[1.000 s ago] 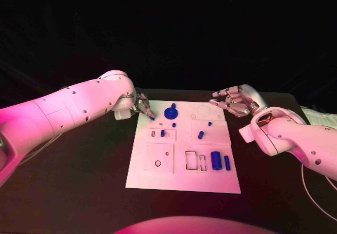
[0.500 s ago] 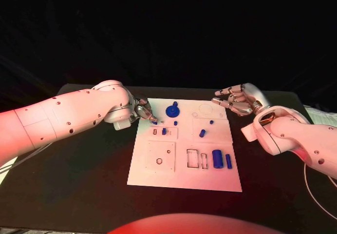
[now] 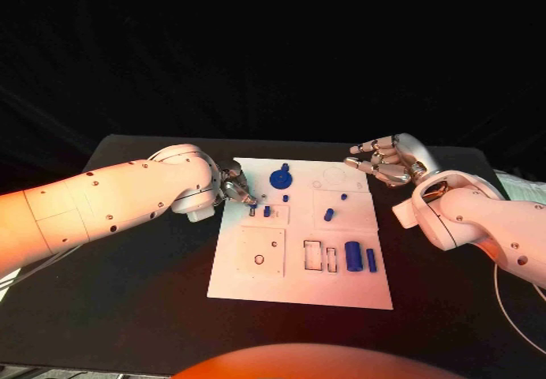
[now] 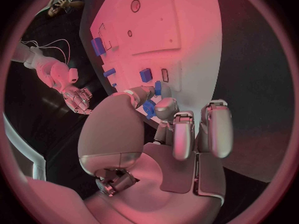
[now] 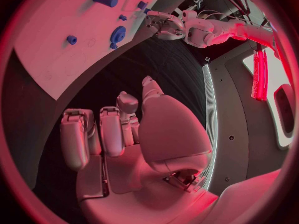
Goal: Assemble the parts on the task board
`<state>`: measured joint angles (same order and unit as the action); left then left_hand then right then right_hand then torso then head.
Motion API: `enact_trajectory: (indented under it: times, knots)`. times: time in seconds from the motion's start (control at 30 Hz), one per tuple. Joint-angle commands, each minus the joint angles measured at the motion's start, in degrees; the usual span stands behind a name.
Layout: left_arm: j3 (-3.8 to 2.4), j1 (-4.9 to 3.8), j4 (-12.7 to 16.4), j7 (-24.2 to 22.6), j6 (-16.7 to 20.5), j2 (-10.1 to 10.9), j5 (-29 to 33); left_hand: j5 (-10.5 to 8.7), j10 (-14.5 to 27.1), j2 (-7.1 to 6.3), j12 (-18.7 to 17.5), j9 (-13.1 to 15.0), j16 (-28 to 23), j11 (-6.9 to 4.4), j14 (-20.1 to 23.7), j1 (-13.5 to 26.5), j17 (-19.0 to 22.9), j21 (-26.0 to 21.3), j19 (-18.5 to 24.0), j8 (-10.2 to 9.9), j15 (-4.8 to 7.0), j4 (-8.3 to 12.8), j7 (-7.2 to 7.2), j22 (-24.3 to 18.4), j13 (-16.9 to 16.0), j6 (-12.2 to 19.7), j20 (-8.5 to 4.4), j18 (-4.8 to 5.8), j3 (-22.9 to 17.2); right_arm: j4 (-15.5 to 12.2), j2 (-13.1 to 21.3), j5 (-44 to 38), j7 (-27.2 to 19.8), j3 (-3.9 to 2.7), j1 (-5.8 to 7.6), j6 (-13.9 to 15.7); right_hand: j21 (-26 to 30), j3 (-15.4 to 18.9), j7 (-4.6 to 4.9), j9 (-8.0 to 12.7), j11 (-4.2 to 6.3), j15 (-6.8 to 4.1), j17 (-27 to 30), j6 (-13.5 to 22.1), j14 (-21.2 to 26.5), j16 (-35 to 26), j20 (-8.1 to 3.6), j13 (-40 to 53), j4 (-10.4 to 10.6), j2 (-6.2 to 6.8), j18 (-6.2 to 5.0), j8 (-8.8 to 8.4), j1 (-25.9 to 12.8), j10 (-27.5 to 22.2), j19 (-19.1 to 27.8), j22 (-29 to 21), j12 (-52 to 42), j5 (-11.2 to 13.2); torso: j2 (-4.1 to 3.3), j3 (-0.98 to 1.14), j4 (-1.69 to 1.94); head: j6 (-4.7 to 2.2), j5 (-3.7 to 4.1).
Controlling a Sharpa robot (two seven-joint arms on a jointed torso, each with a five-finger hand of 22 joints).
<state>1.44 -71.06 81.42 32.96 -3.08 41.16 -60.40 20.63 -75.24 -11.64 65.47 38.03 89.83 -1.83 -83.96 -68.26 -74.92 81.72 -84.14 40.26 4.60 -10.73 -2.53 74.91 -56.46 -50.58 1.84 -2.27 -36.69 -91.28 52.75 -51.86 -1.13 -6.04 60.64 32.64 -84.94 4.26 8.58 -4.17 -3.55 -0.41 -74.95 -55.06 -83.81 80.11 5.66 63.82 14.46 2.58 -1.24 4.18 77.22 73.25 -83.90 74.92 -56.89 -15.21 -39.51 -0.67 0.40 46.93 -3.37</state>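
Left hand [image 3: 236, 192] at the left edge of the task board [image 3: 298, 284], fingertips down at the board's upper left; in the left wrist view [image 4: 163, 115] a small blue part [image 4: 149, 108] pinched between thumb and a finger, other fingers curled alongside, just beside a blue peg [image 4: 146, 75] standing in a recess; same peg [image 3: 267, 211] next to the fingertips from the head camera.

On the board, left to right: square outline with a small oval ring [image 3: 259, 260] in its lower left panel; blue gear [image 3: 278, 180] near the top edge with a small blue stub [image 3: 286, 198] below it; narrow rectangular slots [image 3: 319, 257] in the lower middle; tilted blue peg [image 3: 327, 214] in the right upper panel; blue cylinder [image 3: 353, 256] and thinner blue bar [image 3: 371, 260] side by side at lower right.

Faint circular outlines at the board's upper right, too pale to make out.

Right hand [image 3: 385, 162] off the board's upper right corner, over the black table [image 3: 136, 300], well apart from every part; fingers curled inward, holding nothing [image 5: 118, 129].
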Motion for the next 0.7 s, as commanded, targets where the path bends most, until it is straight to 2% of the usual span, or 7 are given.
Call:
enact_trajectory:
  times: [0.03,0.3,0.57,0.7]
  knots:
    - [-0.01,0.14,0.44,1.48,-0.5,0.02,-2.31,0.28,-0.49,0.19,0.23,-0.07,0.17,0.0,-6.04,0.31,-15.08,0.28,-1.54,0.3,0.44,9.18,0.04,9.13,-0.09,-0.44,-0.46,0.0,-8.87,-0.06,0.01,-0.18,-0.42,0.02,-0.07,-0.68,0.32,0.31,0.01,0.07,-0.01,-0.39,-1.41,-0.23,-3.27,-0.21,-0.27,-0.04,0.04,-0.7,-0.93,-0.24,-0.08,-0.07,-0.51,6.38,0.02,-0.19,-0.07,0.0,-0.04,0.17,-0.09]
    - [0.0,0.36,1.05,2.37,-2.73,0.24,-3.02,1.21,-0.76,-0.03,0.3,-0.33,0.17,-0.1,-6.04,0.74,-15.08,0.31,-1.58,0.41,0.51,9.61,0.13,9.21,-0.23,-0.69,-0.54,0.02,-8.98,-0.1,0.07,-0.14,-0.41,0.03,-0.08,-0.69,0.32,0.31,0.01,0.07,-0.01,-0.39,-1.41,-0.23,-3.27,-0.21,-0.27,-0.04,0.04,-0.7,-0.93,-0.24,-0.08,-0.07,-0.51,6.38,0.02,-0.19,0.0,0.01,0.05,0.27,-0.18]
    - [0.01,0.46,1.05,2.61,-3.84,0.06,-3.62,1.49,-0.8,-0.11,0.28,-0.4,0.17,-0.12,-6.04,0.85,-15.08,0.36,-1.61,0.44,0.52,9.74,0.15,9.26,-0.22,-0.76,-0.56,0.03,-8.97,-0.12,0.05,-0.13,-0.42,0.03,-0.08,-0.73,0.32,0.31,0.01,0.07,-0.01,-0.39,-1.41,-0.23,-3.27,-0.21,-0.27,-0.04,0.04,-0.7,-0.93,-0.24,-0.08,-0.07,-0.51,6.38,0.02,-0.19,-0.03,0.01,-0.08,0.4,-0.31]
    - [0.02,0.49,0.99,2.65,-4.34,0.01,-3.81,1.66,-0.85,-0.21,0.28,-0.46,0.17,-0.13,-6.04,0.9,-15.08,0.38,-1.62,0.46,0.53,9.87,0.17,9.28,-0.23,-0.82,-0.57,0.04,-8.95,-0.12,0.08,0.07,-0.43,0.04,-0.08,-0.75,0.32,0.31,0.01,0.07,-0.01,-0.39,-1.41,-0.23,-3.27,-0.21,-0.27,-0.04,0.04,-0.7,-0.93,-0.24,-0.08,-0.07,-0.51,6.38,0.02,-0.19,-0.03,0.02,-0.02,0.37,-0.35]
